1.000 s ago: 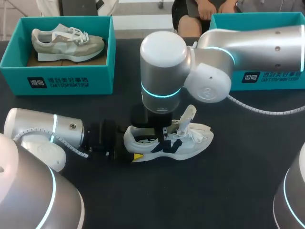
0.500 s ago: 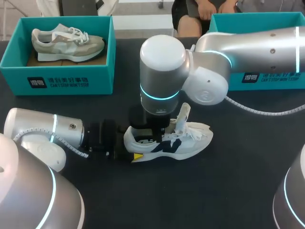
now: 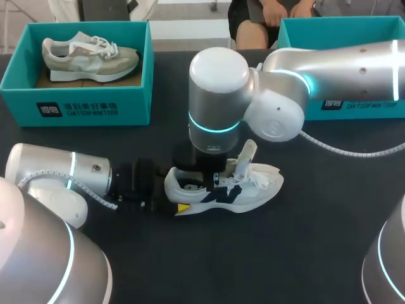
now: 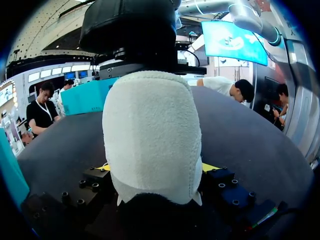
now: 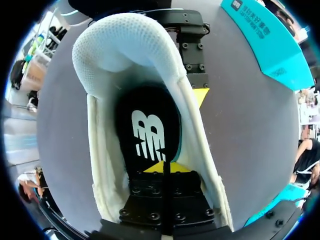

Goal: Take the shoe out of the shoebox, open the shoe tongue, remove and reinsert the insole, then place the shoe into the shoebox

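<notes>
Mid-counter (image 3: 304, 240), the shoe (image 3: 221, 190) stayed put, heel clamped in the left gripper (image 4: 155, 170); the right gripper (image 5: 165, 169), tips closed inside on the insole (image 5: 147, 130), barely shifted, so insole removal looked hardly begun.

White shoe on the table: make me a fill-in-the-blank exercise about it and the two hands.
1. The left hand grips the white shoe by its ___.
2. The right hand reaches into that shoe from ___, its tips over the black insole.
3. The beige shoe lies ___ the teal shoebox.
Missing words: heel; above; inside.
</notes>
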Controlling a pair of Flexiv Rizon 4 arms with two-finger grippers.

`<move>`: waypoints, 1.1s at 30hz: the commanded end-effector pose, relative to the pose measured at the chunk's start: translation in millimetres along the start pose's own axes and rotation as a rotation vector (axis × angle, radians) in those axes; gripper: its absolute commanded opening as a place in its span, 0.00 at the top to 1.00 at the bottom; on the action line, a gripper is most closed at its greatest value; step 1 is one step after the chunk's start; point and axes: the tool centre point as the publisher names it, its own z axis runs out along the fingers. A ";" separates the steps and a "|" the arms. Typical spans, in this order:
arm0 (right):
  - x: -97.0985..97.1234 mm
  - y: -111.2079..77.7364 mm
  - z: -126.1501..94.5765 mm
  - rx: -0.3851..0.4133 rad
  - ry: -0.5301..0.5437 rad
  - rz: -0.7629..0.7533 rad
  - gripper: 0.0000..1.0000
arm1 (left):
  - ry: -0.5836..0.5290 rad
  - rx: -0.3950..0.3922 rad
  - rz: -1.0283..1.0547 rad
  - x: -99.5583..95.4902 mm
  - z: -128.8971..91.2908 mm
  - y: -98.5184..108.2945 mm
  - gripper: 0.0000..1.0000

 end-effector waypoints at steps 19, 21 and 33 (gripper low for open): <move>-8.2 -38.2 -62.6 -0.007 -0.147 0.013 1.00 | 0.000 -0.004 0.000 1.5 1.9 1.2 1.00; -8.9 -38.9 -65.0 -0.007 -0.156 0.016 1.00 | 0.000 -0.004 0.000 1.5 1.9 1.2 1.00; -6.2 -40.8 -79.2 -0.101 -0.192 -0.018 1.00 | 0.000 -0.004 0.000 1.5 1.9 1.2 1.00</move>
